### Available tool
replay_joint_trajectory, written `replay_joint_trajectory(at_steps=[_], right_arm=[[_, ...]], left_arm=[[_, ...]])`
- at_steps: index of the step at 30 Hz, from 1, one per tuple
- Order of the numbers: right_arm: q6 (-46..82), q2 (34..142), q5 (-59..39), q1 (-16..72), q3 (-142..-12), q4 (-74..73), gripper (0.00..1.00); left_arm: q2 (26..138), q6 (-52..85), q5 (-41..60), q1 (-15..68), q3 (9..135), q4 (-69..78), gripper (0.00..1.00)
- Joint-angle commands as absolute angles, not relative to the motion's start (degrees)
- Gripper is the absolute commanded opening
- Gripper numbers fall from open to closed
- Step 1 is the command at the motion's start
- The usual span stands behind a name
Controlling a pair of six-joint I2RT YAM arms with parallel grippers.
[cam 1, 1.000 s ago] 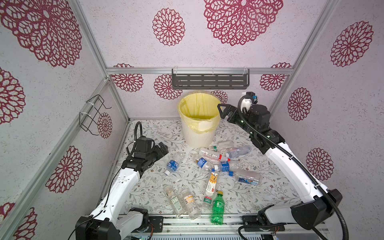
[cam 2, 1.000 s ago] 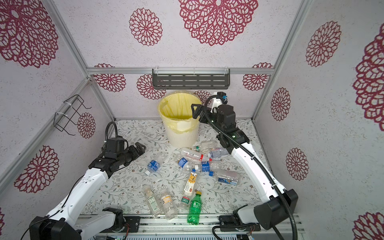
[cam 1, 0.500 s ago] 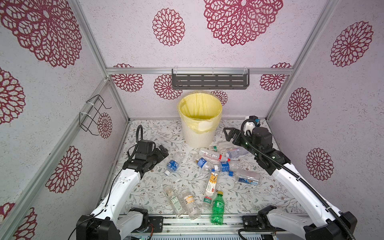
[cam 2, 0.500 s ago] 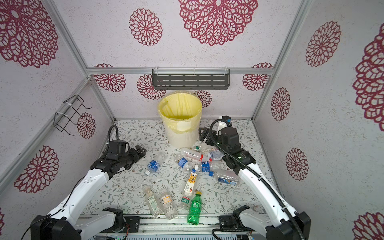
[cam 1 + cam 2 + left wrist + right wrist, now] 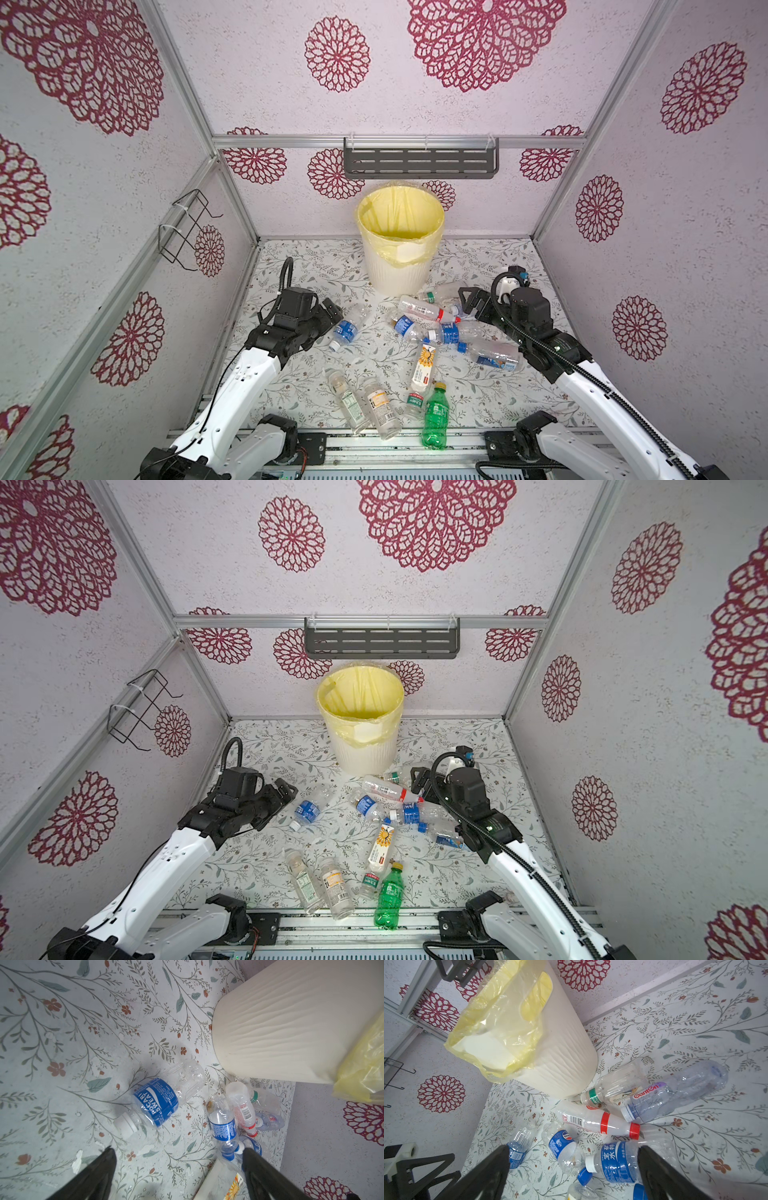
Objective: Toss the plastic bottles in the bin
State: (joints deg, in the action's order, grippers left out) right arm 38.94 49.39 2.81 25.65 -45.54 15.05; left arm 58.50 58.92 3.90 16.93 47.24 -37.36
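**A:** The plastic bottles [image 5: 446,332], where do they lie?
**B:** All on the flowered table [image 5: 299,266], on their sides. A tangle of clear ones sits just in front of the bin [image 5: 399,274], and a green-banded bottle [image 5: 593,1096] lies close to its base. Others, a green bottle [image 5: 435,415] among them, lie near the front edge.
**A:** And the bin?
**B:** Upright by the back wall, its yellow bag [image 5: 401,208] folded over the rim.
**A:** The left gripper [image 5: 177,1150]?
**B:** Jaws spread wide, holding nothing, beside a blue-labelled bottle [image 5: 155,1101] that lies apart from the tangle.
**A:** The right gripper [image 5: 573,1148]?
**B:** Also spread wide and empty, over the tangle.
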Motion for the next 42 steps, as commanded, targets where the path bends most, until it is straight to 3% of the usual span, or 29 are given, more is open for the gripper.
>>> replay_joint_trajectory(at_steps=[1, 9, 23, 37, 42], right_arm=[[40.5, 46.4, 4.2, 25.7, -43.5, 16.1, 0.99], [41.4, 42.8, 5.5, 25.7, -41.1, 22.2, 0.99], [41.2, 34.1, 4.1, 25.7, -38.1, 27.3, 0.99], [45.3, 21.2, 2.7, 25.6, -33.9, 32.6, 0.99], [44.4, 20.8, 3.3, 25.7, -33.6, 33.8, 0.99]], left_arm=[[57.3, 61.8, -0.1, 18.8, 48.3, -42.5, 0.97], [54.2, 66.1, -5.6, 22.4, 48.5, -51.8, 0.97], [55.2, 77.4, -12.0, 36.8, 48.5, -58.1, 0.97], [69.3, 87.3, -19.2, 56.2, 53.9, -59.8, 0.97], [70.3, 88.9, -19.4, 59.4, 54.3, -59.9, 0.97]])
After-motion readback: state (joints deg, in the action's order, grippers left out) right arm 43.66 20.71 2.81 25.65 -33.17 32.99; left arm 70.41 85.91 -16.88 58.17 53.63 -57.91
